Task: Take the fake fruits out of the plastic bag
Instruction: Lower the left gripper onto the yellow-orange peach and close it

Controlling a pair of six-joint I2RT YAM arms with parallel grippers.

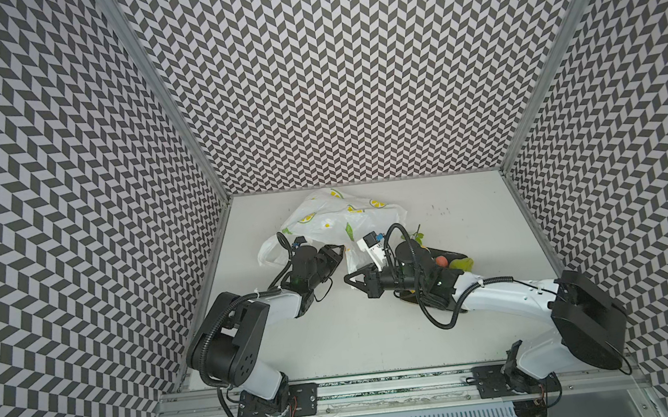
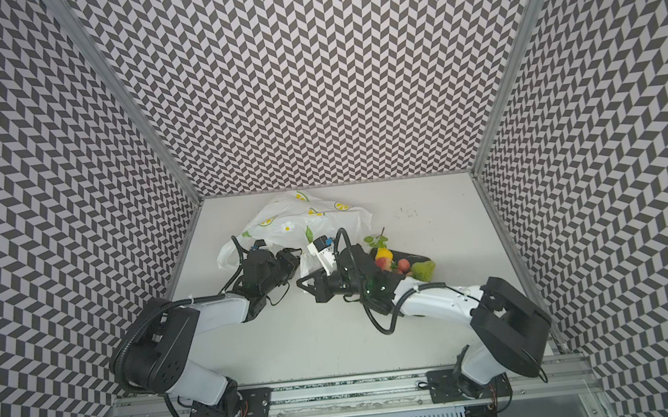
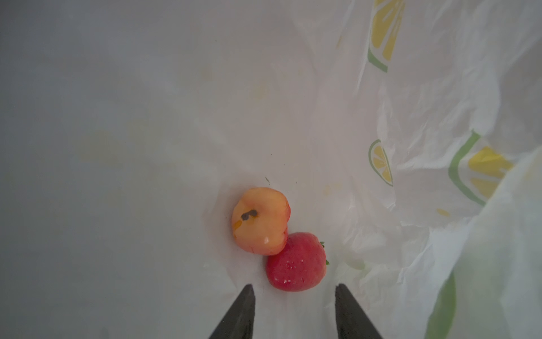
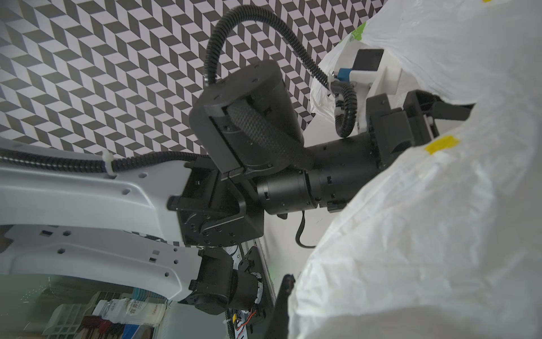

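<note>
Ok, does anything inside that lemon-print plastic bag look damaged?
The pinkish-orange plastic peach in the crinkly white bag has a dark smear and orange blotch at its dimple, perhaps a stem stub or scuffed paint. Nothing else stands out.

Counter (image 1: 378,339): plain off-white, matte, rect.; patterned walls (image 1: 354,90) stand at far, left & right edges, and a metal rail (image 1: 382,380) runs along near edge. Two things lie directly on it. Plastic bag (image 1: 325,218), crumpled & puffed up, sits near far edge, left of ctr, w/ its loose end trailing toward left edge; shows in both top views. Dark plate (image 2: 418,258) lies right of ctr, approx. mid-depth, well apart from right edge, partly hidden. Small dark specks (image 1: 441,209) mark the surface btwn plate & far-right corner.
</note>
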